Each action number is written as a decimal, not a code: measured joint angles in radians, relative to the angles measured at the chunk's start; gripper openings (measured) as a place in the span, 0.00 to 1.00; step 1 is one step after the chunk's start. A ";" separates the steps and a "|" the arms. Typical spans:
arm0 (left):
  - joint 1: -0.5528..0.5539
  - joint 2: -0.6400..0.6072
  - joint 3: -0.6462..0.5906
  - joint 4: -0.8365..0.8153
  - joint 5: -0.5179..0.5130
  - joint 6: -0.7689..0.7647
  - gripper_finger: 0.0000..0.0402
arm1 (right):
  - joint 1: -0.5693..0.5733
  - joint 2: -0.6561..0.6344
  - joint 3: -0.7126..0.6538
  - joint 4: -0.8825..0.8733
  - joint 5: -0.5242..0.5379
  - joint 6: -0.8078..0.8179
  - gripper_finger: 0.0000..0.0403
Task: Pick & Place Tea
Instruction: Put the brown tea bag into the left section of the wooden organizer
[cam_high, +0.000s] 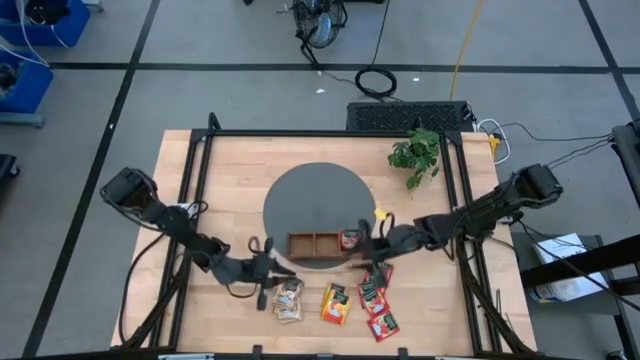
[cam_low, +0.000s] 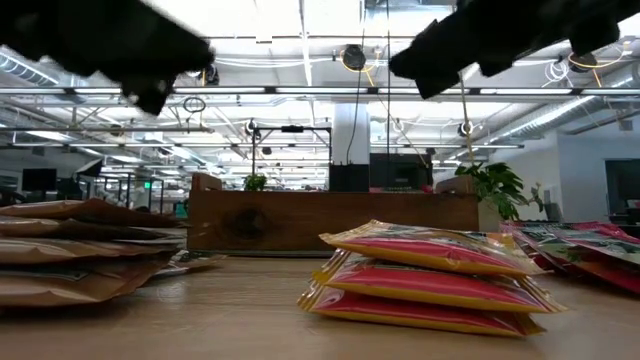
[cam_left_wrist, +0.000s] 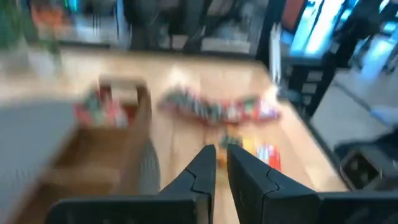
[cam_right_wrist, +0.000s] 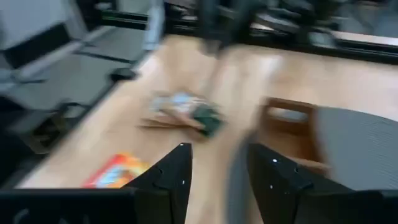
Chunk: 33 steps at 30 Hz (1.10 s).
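The tea packets lie flat near the bench's (cam_high: 200, 180) front edge: beige-brown (cam_high: 288, 300), orange-yellow (cam_high: 336, 303) and red (cam_high: 378, 300) piles, with one red packet (cam_high: 350, 239) in the wooden tray's (cam_high: 312, 245) right compartment. The right claw (cam_high: 368, 243) hangs just beside that compartment, fingers apart and empty; the left claw (cam_high: 262, 268) sits fingers together, holding nothing, above the beige-brown pile. No writing is legible.

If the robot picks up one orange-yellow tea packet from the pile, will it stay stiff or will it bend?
The orange-yellow packets look flat and puffy with thin crimped edges, so one would probably flex a little, not stay rigid. They seem light for their size. Their surface looks glossy and they lie stacked, so one may slide off its neighbours when pushed.
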 joint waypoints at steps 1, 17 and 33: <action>-0.005 0.016 0.024 -0.067 -0.010 -0.073 0.12 | 0.014 0.022 0.000 0.038 0.001 0.005 0.35; -0.247 0.175 0.401 -0.771 -0.162 -0.444 0.12 | 0.002 0.484 0.183 0.442 -0.164 0.136 0.30; -0.163 0.290 0.393 -0.808 -0.095 -0.588 0.12 | -0.057 0.630 0.397 0.255 -0.244 0.323 0.27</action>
